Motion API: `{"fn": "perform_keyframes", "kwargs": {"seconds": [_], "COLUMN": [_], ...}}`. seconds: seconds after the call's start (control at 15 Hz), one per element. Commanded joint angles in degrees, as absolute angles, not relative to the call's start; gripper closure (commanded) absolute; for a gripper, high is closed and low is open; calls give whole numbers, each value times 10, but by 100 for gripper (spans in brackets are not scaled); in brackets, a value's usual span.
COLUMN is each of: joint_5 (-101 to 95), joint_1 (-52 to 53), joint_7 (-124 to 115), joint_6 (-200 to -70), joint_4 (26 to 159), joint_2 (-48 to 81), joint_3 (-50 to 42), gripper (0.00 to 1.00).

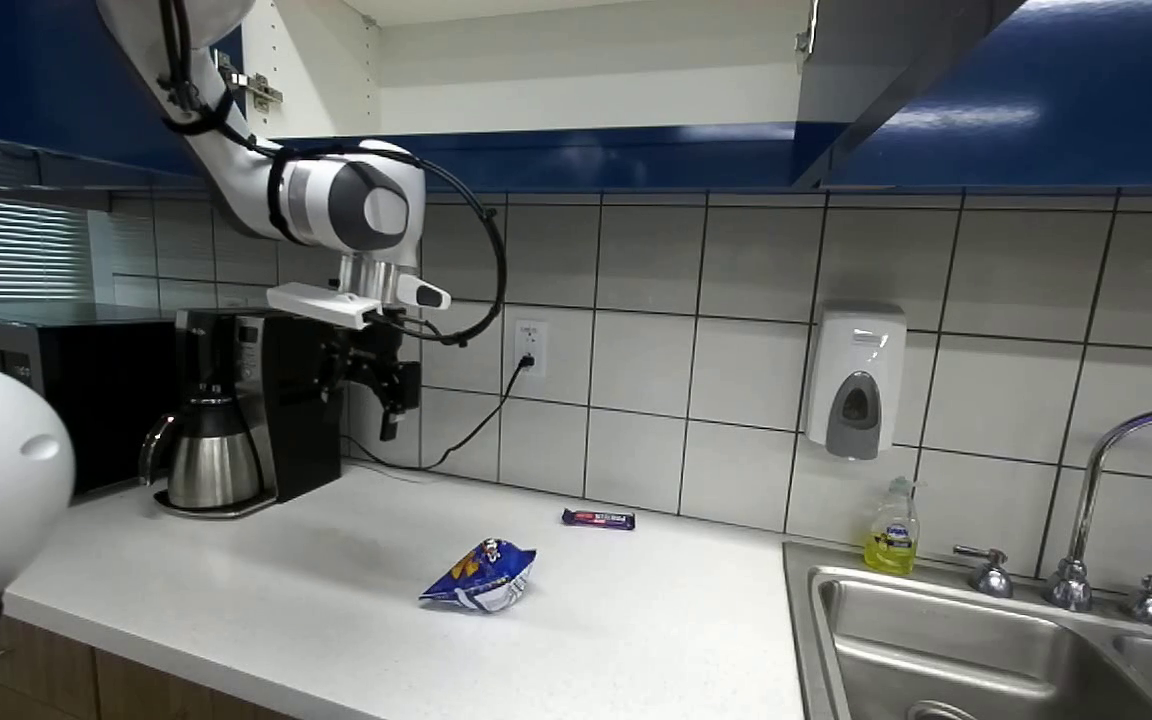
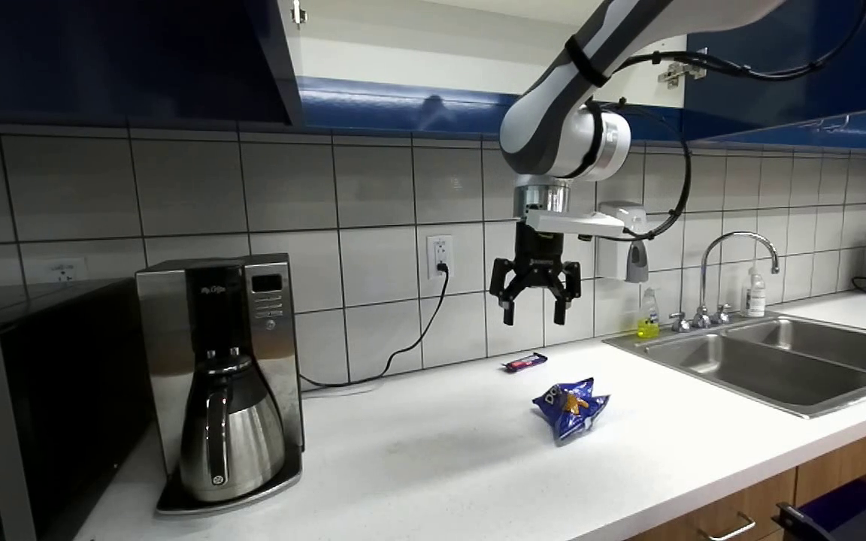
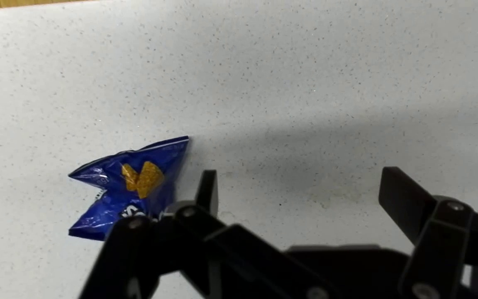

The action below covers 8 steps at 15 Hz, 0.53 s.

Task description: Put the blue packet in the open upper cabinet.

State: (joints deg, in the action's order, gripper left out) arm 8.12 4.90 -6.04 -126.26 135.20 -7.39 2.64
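Note:
The blue packet (image 1: 486, 577) lies crumpled on the white counter, and it also shows there in an exterior view (image 2: 571, 408). In the wrist view the packet (image 3: 139, 182) is at the left, its lower edge partly hidden behind a finger. My gripper (image 2: 534, 315) is open and empty, well above the counter, its fingers pointing down. It shows side-on in an exterior view (image 1: 394, 428). In the wrist view the gripper's (image 3: 299, 171) two fingers are wide apart with bare counter between them. The open upper cabinet (image 1: 586, 80), with its white interior, is above, also in an exterior view (image 2: 418, 49).
A thin dark bar wrapper (image 1: 598, 519) lies near the tiled wall. A coffee maker (image 2: 222, 376) and a black microwave (image 2: 65, 391) stand on the counter. A steel sink (image 1: 946, 600) has a soap bottle (image 1: 893, 530) behind it. A power cord (image 2: 422, 334) runs along the wall.

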Motion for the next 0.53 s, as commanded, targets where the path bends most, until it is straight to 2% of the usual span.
{"fn": "perform_keyframes", "kwargs": {"seconds": [0.0,0.47], "joint_5": [83,79], "joint_1": [26,-3], "joint_7": [-63,-65], "joint_6": [-1281,-1325], "joint_4": [1366,1355], "joint_2": [-74,-28], "joint_3": [12,-15], "gripper": [0,0]}}
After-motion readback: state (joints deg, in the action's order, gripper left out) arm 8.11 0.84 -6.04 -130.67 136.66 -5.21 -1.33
